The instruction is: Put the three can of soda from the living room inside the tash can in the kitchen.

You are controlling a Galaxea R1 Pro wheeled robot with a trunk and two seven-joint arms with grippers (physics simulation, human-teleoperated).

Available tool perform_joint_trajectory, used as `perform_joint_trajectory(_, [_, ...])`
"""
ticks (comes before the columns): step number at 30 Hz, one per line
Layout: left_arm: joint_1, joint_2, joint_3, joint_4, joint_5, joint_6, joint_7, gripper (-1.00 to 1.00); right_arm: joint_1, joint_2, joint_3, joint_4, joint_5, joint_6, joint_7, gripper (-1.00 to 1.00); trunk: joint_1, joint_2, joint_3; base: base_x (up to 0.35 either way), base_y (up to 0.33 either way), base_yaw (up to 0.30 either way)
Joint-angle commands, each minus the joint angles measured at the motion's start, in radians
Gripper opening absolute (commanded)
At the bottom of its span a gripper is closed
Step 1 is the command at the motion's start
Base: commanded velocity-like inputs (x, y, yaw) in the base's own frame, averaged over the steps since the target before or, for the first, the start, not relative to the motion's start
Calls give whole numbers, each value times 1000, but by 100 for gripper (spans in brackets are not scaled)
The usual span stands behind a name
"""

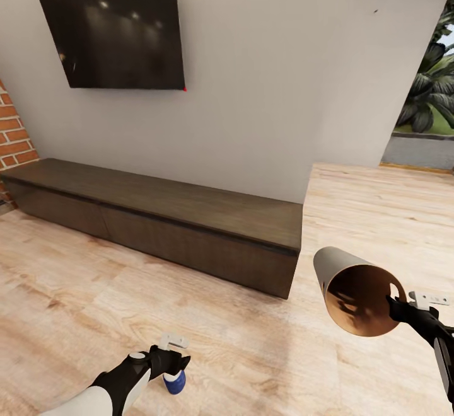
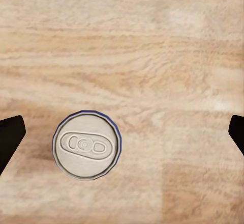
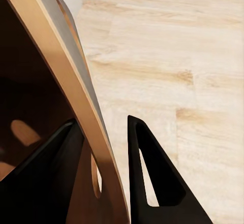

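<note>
Right tool clamped on tash can rim; left tool wide open above can of soda.

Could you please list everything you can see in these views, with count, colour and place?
can of soda: one, blue side, silver-grey top, upright on the floor under the left end effector.
tash can: one, pale grey outside, brown inside, held tilted off the floor, opening towards the camera.
television: one, black, on the wall.
low cabinet: one, dark brown, along the wall.
brick wall: red, far left.
floor: pale wood planks.
plants: green, beyond the opening, right.
left end effector: black, open, above the can.
right end effector: black, clamped on the bin's rim.
</note>
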Motion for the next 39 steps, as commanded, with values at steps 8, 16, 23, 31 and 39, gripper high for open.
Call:
perform_joint_trajectory(8, [0, 3, 6, 0, 7, 2, -5, 100, -1, 0, -1, -1, -11, 1, 6, -100, 0, 0, 0, 0, 0, 0])
perform_joint_trajectory(16, [0, 8, 9, -1, 10, 4, -8, 100, -1, 0, 0, -1, -11, 1, 7, -100, 0, 0, 0, 0, 0, 0])
perform_joint_trajectory(23, [0, 9, 10, -2, 10, 6, -9, 100, -1, 1, 6, -2, -11, 1, 7, -100, 0, 0, 0, 0, 0, 0])
perform_joint_trajectory(31, [0, 10, 10, -3, 10, 8, -10, 100, -1, 2, 12, -3, -11, 3, 6, -100, 0, 0, 0, 0, 59, 0])
perform_joint_trajectory(39, [0, 11, 11, -4, 10, 10, -10, 100, -1, 2, 13, -3, -11, 1, 7, -100, 0, 0, 0, 0, 148, 0])
